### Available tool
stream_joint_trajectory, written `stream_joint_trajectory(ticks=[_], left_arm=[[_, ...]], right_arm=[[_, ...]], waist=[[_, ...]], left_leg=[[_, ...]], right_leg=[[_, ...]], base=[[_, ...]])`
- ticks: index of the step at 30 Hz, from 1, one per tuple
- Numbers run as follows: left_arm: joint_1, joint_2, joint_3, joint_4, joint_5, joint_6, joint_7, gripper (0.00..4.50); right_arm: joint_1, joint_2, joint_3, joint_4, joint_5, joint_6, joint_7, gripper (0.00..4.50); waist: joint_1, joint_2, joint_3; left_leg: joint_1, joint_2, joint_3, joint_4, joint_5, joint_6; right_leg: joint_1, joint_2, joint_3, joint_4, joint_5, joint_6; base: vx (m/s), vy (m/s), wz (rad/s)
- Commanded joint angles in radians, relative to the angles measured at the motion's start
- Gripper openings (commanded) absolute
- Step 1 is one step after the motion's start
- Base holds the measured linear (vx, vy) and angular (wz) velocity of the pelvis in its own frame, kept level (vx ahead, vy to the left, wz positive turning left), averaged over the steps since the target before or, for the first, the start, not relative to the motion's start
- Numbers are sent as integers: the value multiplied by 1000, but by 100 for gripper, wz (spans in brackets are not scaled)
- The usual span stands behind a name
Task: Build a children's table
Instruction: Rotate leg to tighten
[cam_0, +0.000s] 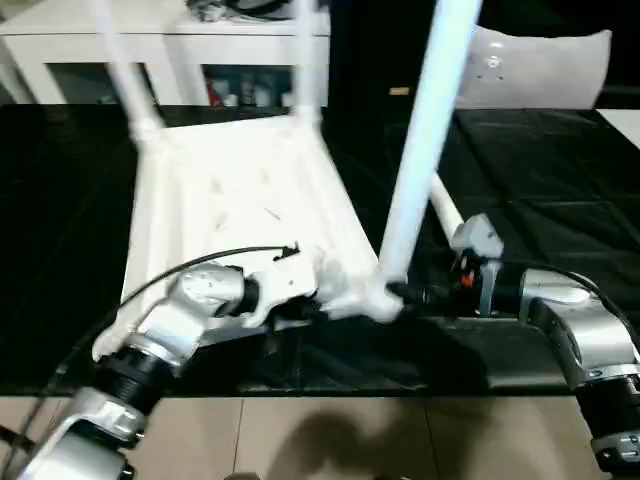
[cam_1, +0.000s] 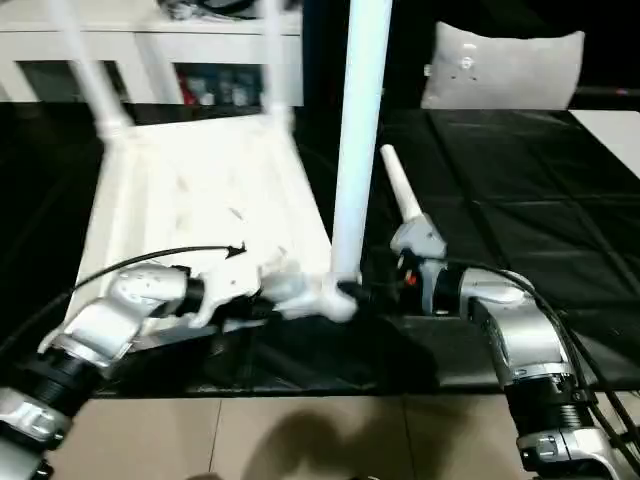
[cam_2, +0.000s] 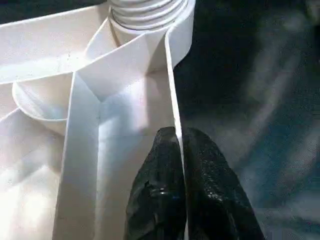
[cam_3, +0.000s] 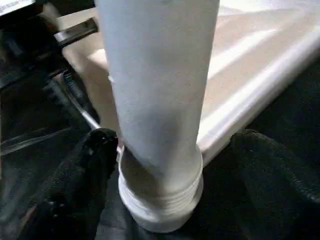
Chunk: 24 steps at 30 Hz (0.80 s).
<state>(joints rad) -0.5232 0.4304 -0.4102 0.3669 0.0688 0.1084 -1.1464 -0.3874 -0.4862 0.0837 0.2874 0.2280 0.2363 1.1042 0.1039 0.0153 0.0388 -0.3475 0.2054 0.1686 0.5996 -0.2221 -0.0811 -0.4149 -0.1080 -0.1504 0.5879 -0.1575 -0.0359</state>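
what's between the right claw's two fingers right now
The threaded base of a white table leg, standing in the tabletop's near corner socket. The right wrist view shows both fingers of the right claw spread either side.
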Motion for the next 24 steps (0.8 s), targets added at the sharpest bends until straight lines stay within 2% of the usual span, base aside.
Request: stream_joint_trajectory(ticks=[1,4,7,12,16,24], left_arm=[[-13,25,-80,29,22,-58,-112,0],[-21,45,-92,42,20,-90,-168,0],[-24,50,-96,42,10,-99,-199,0],[-30,50,-102,46,6,-110,-225,0],[-38,41,-103,68,10,-123,-230,0],[-18,26,-81,54,-17,-88,-227,0]], right_arm=[[-8,-27,22,-3,16,-12,85,344],[-2,-41,46,-18,34,-10,151,324],[1,-40,58,-27,48,4,181,292],[7,-33,78,-35,57,15,211,253],[16,-30,88,-42,68,32,230,216],[42,-29,83,-78,106,83,234,198]], waist=[[0,-9,-63],[7,-8,-64],[11,-11,-63],[11,-10,-62],[12,-11,-64],[16,-14,-64]], left_leg=[[-2,29,0,-68,-90,79],[-4,32,0,-66,-77,86],[-6,31,1,-66,-89,79],[-4,31,0,-68,-104,62],[-6,31,-1,-66,-86,63],[-5,31,1,-67,-85,62]], right_leg=[[70,-51,67,-57,-210,-170],[70,-52,69,-50,-188,-176],[71,-55,68,-53,-219,-171],[70,-55,68,-59,-264,-153],[71,-54,68,-54,-242,-153],[70,-54,67,-56,-258,-145]], base=[[0,0,0],[0,0,0],[0,0,0],[0,0,0],[0,0,0],[0,0,0]])
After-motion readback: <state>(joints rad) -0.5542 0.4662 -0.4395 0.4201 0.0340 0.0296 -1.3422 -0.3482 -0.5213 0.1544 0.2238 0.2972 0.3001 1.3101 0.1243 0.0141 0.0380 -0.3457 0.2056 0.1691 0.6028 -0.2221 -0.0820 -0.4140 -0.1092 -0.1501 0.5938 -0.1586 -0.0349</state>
